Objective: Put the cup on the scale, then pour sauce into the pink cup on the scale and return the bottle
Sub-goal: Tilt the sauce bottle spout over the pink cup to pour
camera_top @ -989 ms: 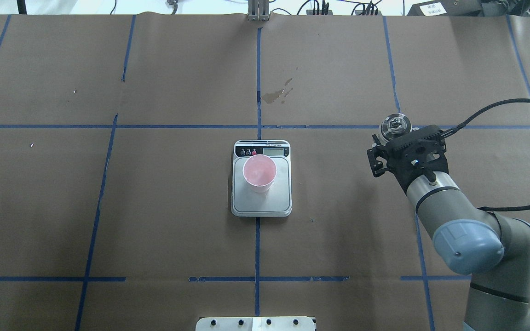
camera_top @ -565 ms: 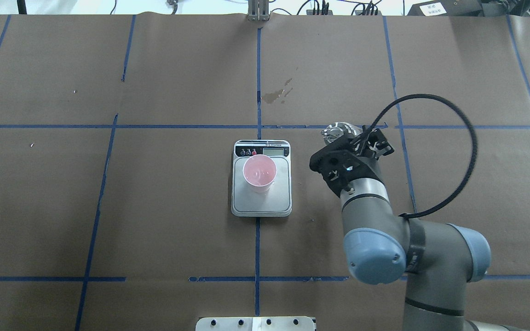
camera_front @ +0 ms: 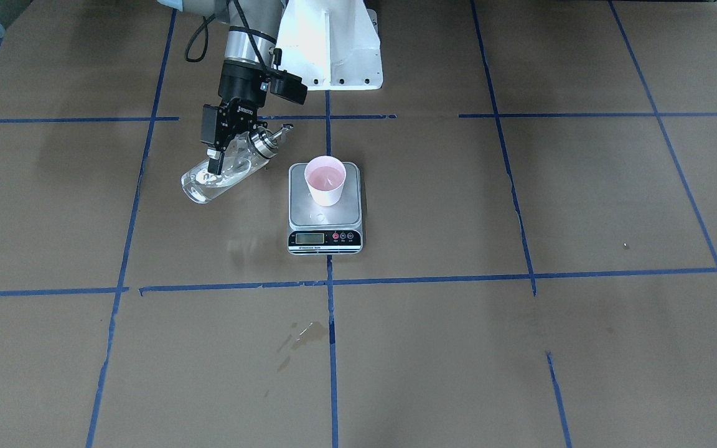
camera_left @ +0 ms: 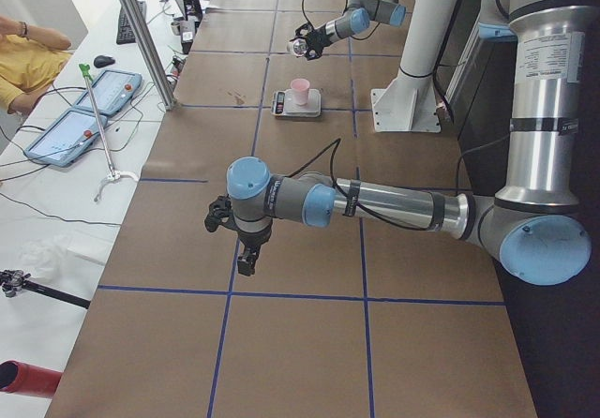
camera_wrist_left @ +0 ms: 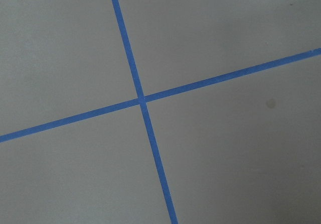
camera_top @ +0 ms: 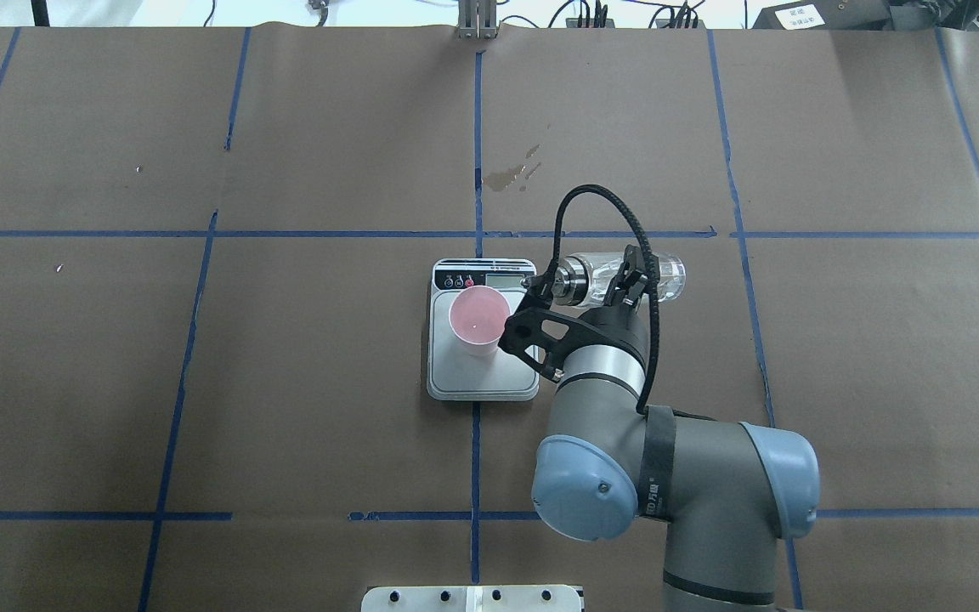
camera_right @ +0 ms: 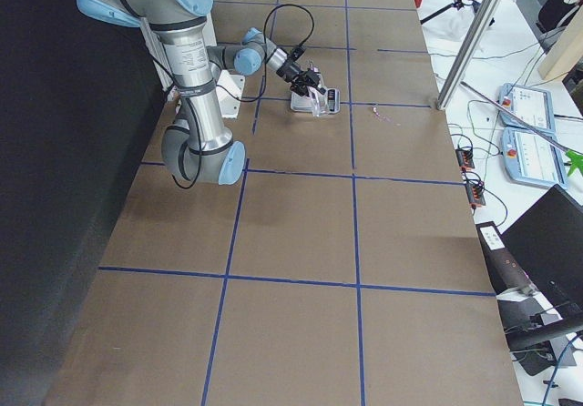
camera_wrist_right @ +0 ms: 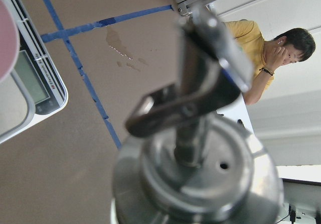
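Observation:
The pink cup [camera_top: 478, 319] stands upright on the scale [camera_top: 483, 380] at the table's middle; both also show in the front-facing view, cup [camera_front: 325, 180] and scale [camera_front: 325, 238]. My right gripper [camera_top: 628, 282] is shut on the clear glass bottle [camera_top: 664, 274] and holds it tipped almost level above the table. Its metal pourer cap [camera_top: 572, 281] and spout point at the scale's far right corner, short of the cup. I see no liquid stream. The right wrist view shows the cap [camera_wrist_right: 195, 174] up close. My left gripper [camera_left: 246, 257] hangs over bare table far away; I cannot tell its state.
A dried stain [camera_top: 512, 174] marks the brown paper beyond the scale. Blue tape lines [camera_wrist_left: 142, 101] cross the table. The white robot base [camera_front: 332, 43] stands on the near side of the scale. An operator in yellow [camera_wrist_right: 251, 48] sits past the table's far edge.
My right arm has swung left with the bottle, from the right of the table to beside the scale. The bottle went from upright to nearly level, spout toward the cup.

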